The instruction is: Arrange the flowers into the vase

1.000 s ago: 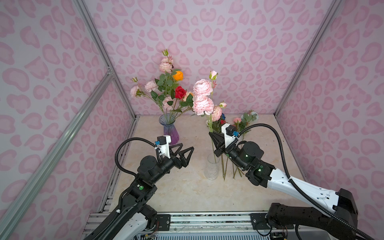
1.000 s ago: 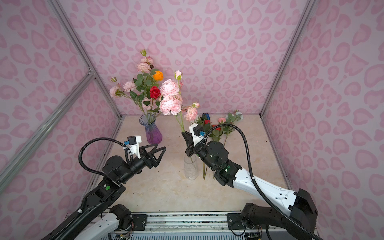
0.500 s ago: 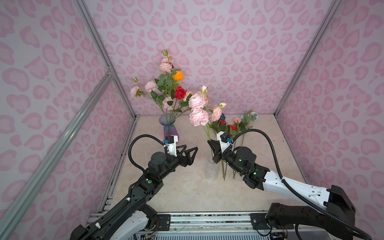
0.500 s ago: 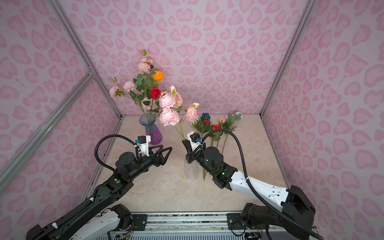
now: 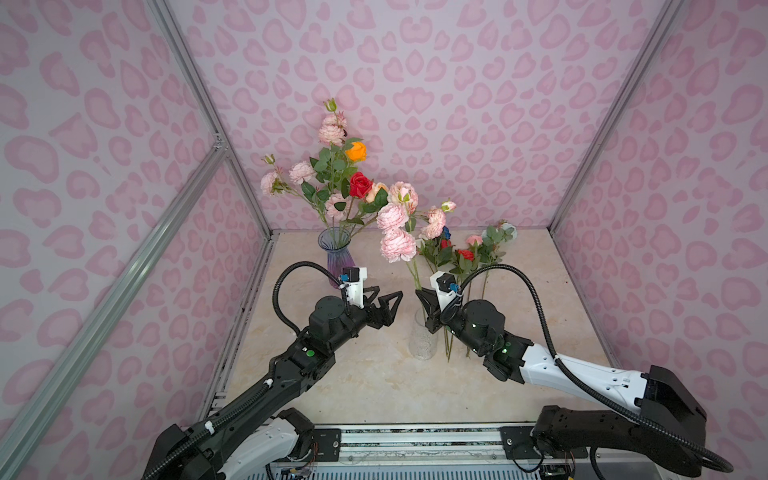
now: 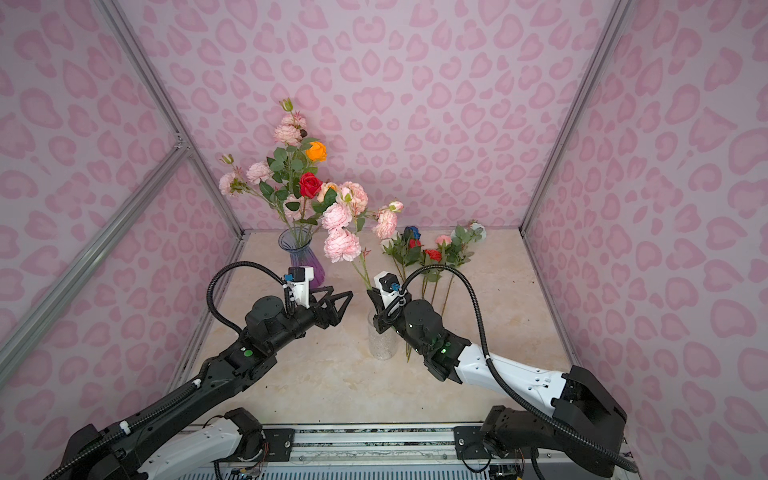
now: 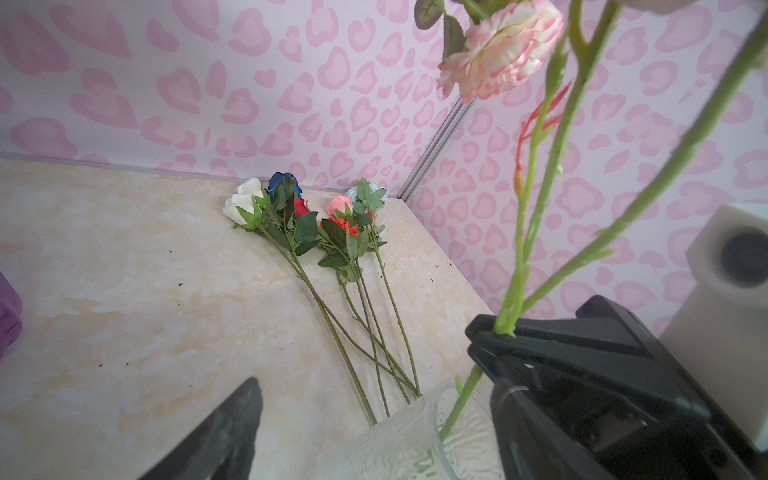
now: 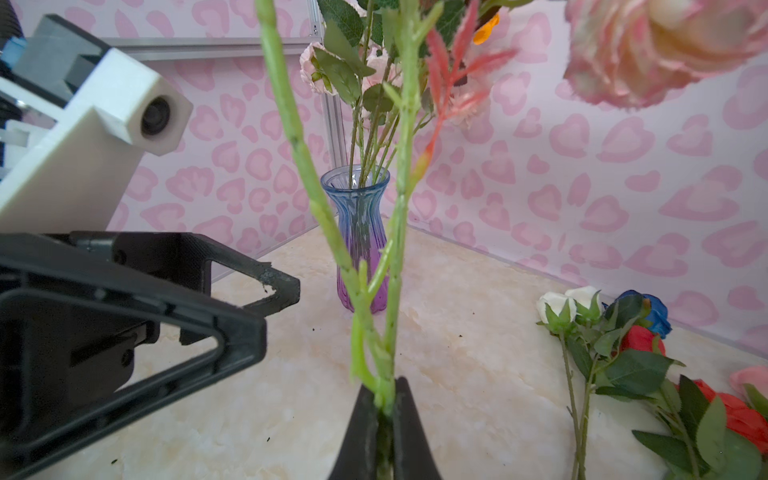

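Right pincer (image 8: 384, 399) clamped low on peony stem (image 8: 399, 249) (steadies blooms, likely) over clear vase (image 5: 423, 338); left pincer (image 5: 388, 291) apart.

Left claw (image 5: 389, 293) spread wide, right claw (image 8: 384, 384) clamped

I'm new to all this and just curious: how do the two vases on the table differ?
The blue-purple vase is tinted, blue fading to purple; the clear vase is colourless. The blue-purple vase holds a full bunch; the clear vase has only the stem end of the pink spray gripped by the right hand. The blue-purple vase stands nearer the back wall. Both stand upright.
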Robot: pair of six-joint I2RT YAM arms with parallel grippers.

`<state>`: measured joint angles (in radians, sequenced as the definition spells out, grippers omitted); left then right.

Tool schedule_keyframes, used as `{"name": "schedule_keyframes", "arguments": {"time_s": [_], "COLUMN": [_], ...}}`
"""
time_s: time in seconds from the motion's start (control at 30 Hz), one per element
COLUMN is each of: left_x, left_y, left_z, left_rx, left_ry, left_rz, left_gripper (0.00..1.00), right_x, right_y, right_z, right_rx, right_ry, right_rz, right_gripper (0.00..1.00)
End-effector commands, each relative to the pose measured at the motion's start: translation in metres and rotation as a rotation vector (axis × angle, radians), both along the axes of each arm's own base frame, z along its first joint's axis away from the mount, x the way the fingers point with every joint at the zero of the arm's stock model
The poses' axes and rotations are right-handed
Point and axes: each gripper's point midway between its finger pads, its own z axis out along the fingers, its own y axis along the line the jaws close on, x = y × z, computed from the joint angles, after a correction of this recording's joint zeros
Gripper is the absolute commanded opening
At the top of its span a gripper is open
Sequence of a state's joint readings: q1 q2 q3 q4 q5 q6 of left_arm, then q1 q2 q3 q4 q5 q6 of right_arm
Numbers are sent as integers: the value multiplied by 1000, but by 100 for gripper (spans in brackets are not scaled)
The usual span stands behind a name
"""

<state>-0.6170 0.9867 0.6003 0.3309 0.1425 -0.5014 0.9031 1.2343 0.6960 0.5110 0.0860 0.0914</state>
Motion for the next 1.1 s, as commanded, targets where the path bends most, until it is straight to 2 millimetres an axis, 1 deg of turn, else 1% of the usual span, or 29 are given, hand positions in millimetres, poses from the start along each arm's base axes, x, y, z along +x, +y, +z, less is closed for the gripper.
{"name": "schedule_keyframes", "arguments": {"time_s": [0.0, 0.23, 0.43, 0.6, 0.67, 0.77, 0.83, 0.93, 1.03, 1.07], "left_x": [2, -1, -1, 0, -1, -5, -6, -8, -12, -15], "left_y": [-5, -13, -19, -24, -26, -27, -23, -13, 1, 6], "left_z": [17, 18, 18, 20, 22, 21, 23, 21, 17, 18], "left_rx": [-13, 5, 14, 17, 19, 32, 36, 41, 49, 42], "left_ry": [-62, -79, -82, -91, -93, -96, -101, -94, -78, -78], "left_rz": [-13, -28, -43, -56, -66, -68, -54, -10, 37, 49], "left_gripper": [86, 86, 86, 86, 86, 86, 85, 85, 86, 86], "right_x": [1, -1, -2, -4, -5, -7, -10, -15, -20, -22], "right_y": [-1, -2, -3, -6, -7, -10, -13, -16, -24, -30], "right_z": [1, -2, -4, -5, -5, 1, 8, 18, 32, 38], "right_rx": [13, 10, 7, 9, 11, 19, 26, 39, 50, 54], "right_ry": [-5, 6, 14, 16, 17, 12, 4, -1, -6, -9], "right_rz": [-10, -5, -3, -7, -5, -7, -4, 3, -5, -14], "right_gripper": [10, 13, 20, 20, 21, 23, 25, 28, 31, 31]}}
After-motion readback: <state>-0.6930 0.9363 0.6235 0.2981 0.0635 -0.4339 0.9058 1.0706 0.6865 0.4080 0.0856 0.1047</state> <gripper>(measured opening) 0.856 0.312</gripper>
